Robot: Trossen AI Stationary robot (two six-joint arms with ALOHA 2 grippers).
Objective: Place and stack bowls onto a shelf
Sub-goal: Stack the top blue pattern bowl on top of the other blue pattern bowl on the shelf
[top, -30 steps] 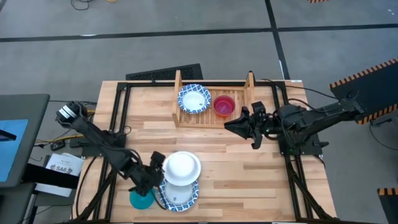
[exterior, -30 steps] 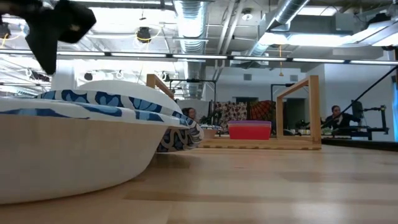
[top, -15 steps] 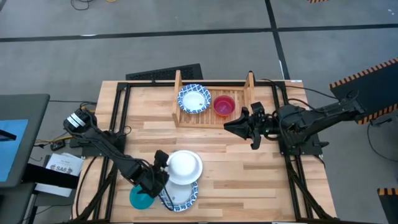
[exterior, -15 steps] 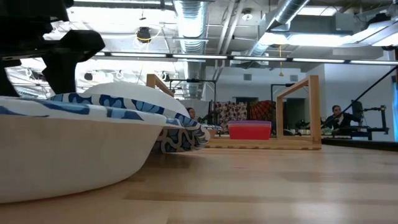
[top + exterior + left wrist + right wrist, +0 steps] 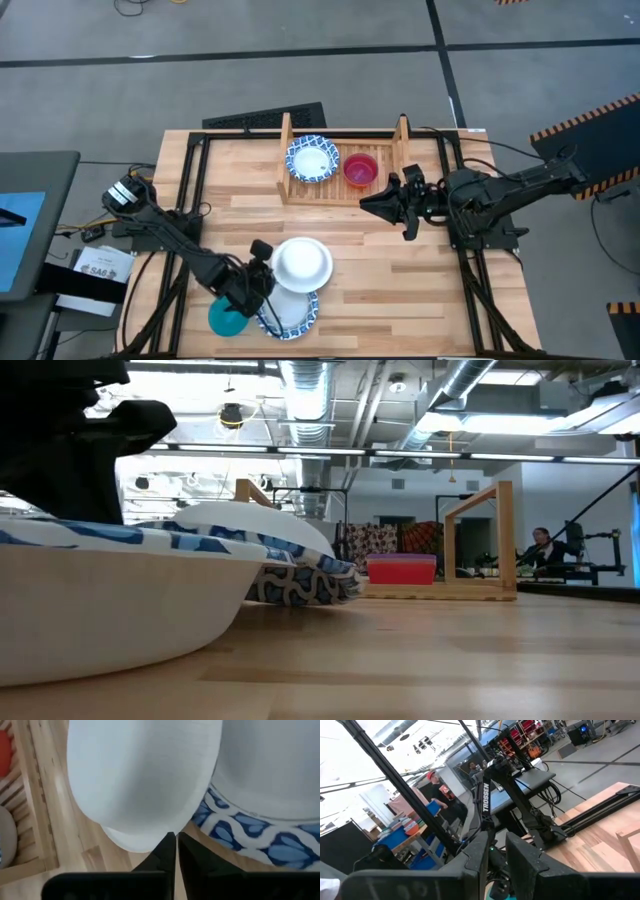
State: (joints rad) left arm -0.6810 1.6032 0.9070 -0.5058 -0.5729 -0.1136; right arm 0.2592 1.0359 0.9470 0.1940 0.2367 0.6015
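A white bowl (image 5: 301, 263), bottom up, rests tilted against a blue-rimmed bowl (image 5: 290, 312) near the worktop's (image 5: 370, 290) front edge. The left tool (image 5: 262, 282) is beside the white bowl's rim, its fingers (image 5: 170, 851) pressed together on nothing. A teal bowl (image 5: 226, 320) lies just beside the blue-rimmed bowl. The wooden shelf (image 5: 345, 190), well apart, holds another blue-rimmed bowl (image 5: 312, 159) and a red bowl (image 5: 360, 169). The right tool (image 5: 385, 203), its fingers close together, waits near the shelf.

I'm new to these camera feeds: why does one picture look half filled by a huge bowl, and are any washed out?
Low view: the nearest blue-rimmed white bowl sits beside the lens, so it looms. Left wrist view: the white bowl takes up the upper middle, soft. Right wrist view: bright background glare.
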